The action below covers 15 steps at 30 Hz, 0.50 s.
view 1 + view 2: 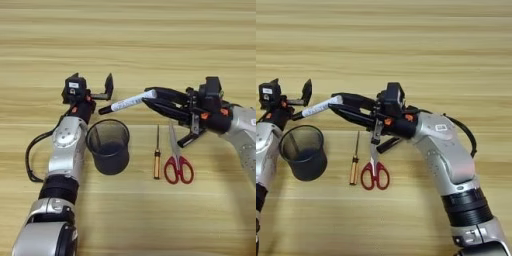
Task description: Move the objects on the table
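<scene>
The right gripper point(150, 99) clamps its two black fingers on the end of the white marker point(127, 102), holding it in the air at about 12 o'clock of the mesh cup point(108, 146), black cap pointing toward 9 o'clock. The left gripper point(100, 88), fingers spread and empty, sits at 11 o'clock of the cup. A screwdriver point(157, 159) and red scissors point(177, 160) lie on the wooden table point(150, 45) at the cup's 3 o'clock
</scene>
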Each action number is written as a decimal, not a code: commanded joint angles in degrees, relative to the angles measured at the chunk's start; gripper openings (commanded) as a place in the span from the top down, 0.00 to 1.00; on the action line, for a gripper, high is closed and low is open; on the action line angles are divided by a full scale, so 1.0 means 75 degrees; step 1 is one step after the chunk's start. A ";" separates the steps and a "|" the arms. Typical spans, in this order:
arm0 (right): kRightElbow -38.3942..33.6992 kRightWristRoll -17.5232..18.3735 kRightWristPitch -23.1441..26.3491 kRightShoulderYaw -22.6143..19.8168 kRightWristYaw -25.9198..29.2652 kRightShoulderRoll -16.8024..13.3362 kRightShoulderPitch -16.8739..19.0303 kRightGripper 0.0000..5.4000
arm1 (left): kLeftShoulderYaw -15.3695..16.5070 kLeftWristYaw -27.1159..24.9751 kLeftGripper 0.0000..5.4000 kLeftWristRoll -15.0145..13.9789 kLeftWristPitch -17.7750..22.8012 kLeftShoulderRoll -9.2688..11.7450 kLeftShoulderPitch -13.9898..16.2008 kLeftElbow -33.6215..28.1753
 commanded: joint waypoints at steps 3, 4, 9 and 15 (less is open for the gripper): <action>-0.0209 0.0398 0.0189 -0.0460 -0.0066 -0.0167 -0.0168 0.86 | -0.0042 -0.0005 0.00 0.0069 -0.0060 0.0040 -0.0153 0.0071; -0.0210 0.0428 0.0198 -0.0497 -0.0074 -0.0181 -0.0170 0.86 | -0.0041 -0.0008 0.00 0.0067 -0.0064 0.0041 -0.0154 0.0074; -0.0202 0.0614 0.0284 -0.0760 -0.0086 -0.0233 -0.0180 0.86 | -0.0041 -0.0003 0.00 0.0073 -0.0102 0.0040 -0.0158 0.0091; -0.0157 0.0785 0.0320 -0.1001 -0.0115 -0.0252 -0.0181 0.86 | -0.0032 -0.0014 0.00 0.0065 -0.0117 0.0053 -0.0156 0.0103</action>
